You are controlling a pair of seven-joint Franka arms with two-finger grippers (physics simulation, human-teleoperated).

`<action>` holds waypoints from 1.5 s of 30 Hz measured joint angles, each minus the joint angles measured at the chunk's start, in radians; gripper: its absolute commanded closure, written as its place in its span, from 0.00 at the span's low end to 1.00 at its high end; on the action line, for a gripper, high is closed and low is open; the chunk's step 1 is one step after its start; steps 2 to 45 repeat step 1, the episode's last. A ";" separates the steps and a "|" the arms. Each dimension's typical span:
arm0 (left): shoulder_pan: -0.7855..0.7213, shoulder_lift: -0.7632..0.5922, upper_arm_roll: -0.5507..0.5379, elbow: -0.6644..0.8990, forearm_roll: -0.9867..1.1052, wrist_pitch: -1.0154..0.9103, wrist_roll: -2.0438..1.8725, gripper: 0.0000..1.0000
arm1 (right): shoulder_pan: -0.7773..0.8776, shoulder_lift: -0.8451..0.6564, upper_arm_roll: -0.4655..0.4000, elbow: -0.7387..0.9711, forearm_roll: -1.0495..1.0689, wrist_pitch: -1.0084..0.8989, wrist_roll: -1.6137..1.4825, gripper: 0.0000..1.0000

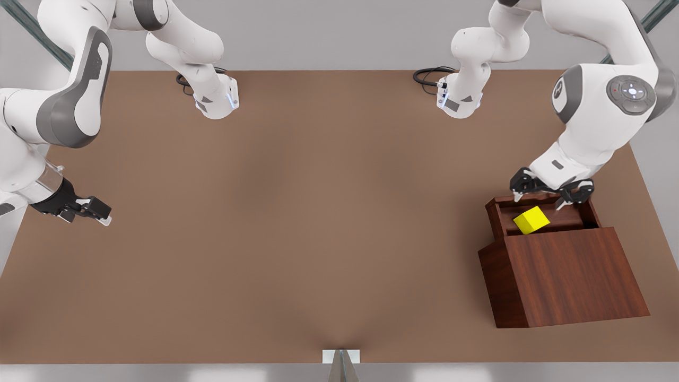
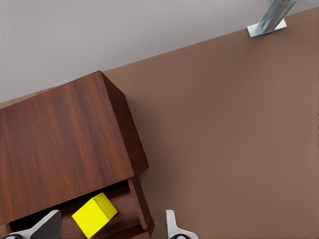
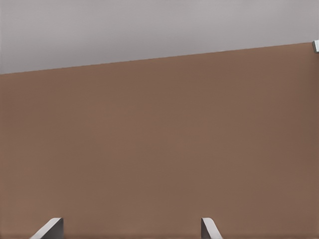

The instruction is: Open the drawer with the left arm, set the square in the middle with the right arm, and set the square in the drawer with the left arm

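Note:
The yellow square (image 1: pixel 531 220) lies tilted inside the pulled-out drawer (image 1: pixel 566 218) of the wooden cabinet (image 1: pixel 567 276) at the front view's right. My left gripper (image 1: pixel 538 201) hangs open just above the drawer's far edge, and the square rests below and between its fingers without touching them. In the left wrist view the square (image 2: pixel 94 215) sits in the drawer (image 2: pixel 130 211) beside the cabinet (image 2: pixel 60 144), between the fingertips (image 2: pixel 50 223). My right gripper (image 1: pixel 98 213) waits open and holding nothing over the table at the front view's left; its fingertips (image 3: pixel 209 228) frame bare tabletop.
The brown tabletop (image 1: pixel 297 212) stretches wide between the two arms. Both arm bases with black cables (image 1: pixel 429 77) stand at the table's far edge. A small metal bracket (image 1: pixel 341 356) sits at the near edge's middle.

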 measured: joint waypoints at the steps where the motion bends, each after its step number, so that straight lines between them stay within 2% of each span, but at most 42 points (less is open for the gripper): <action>1: 0.000 -0.001 0.000 0.000 -0.003 0.000 -0.016 0.00 | 0.000 0.000 0.000 0.000 0.000 0.000 0.000 0.00; 45: 0.000 -0.001 0.000 0.000 -0.003 0.000 -0.016 0.00 | 0.000 0.000 0.000 0.000 0.000 0.000 0.000 0.00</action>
